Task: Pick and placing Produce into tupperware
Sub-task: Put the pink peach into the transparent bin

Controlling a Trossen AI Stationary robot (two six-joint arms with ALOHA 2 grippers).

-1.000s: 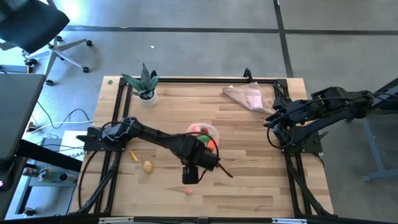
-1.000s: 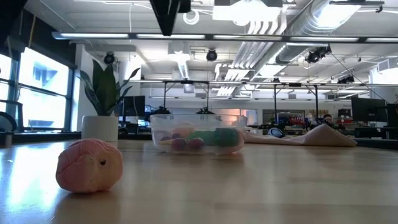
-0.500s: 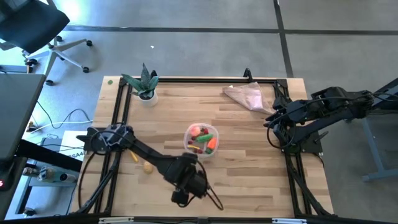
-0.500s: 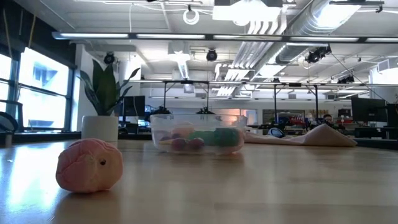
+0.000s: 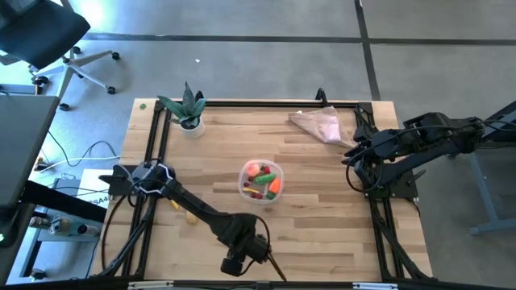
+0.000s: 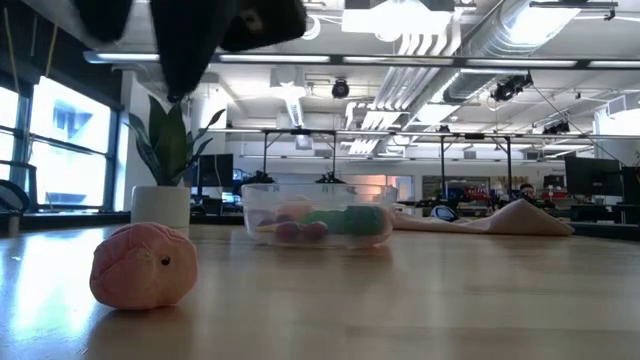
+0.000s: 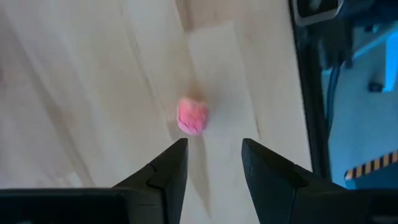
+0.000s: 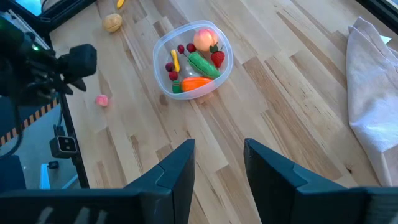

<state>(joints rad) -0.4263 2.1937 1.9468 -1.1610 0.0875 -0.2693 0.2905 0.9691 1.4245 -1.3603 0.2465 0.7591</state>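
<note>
The tupperware [image 5: 260, 180] is a round clear tub in the middle of the table, holding a green pod, an orange carrot, a peach-pink piece and small red bits [image 8: 194, 59]. A pink round piece [image 7: 193, 116] lies on the wood near the table's front edge [image 6: 143, 265]. My left gripper [image 7: 214, 155] hangs open above it, pointing down, with the piece just beyond its fingertips and untouched; in the high view the gripper [image 5: 242, 251] hides the piece. My right gripper [image 8: 217, 155] waits open, raised at the table's right side [image 5: 352, 157].
A beige potato [image 8: 112, 22] and a yellow piece [image 8: 120, 3] lie left of the tub, beside my left arm. A pinkish cloth [image 5: 318, 125] lies at the far right and a potted plant [image 5: 189, 113] at the far left. A black frame edges the table [image 5: 153, 161].
My left gripper has swung from beside the tub toward the table's near edge and come down over the pink round piece, rolling a little. In the low view it has dropped into sight at the top. The produce and tub have stayed put.
</note>
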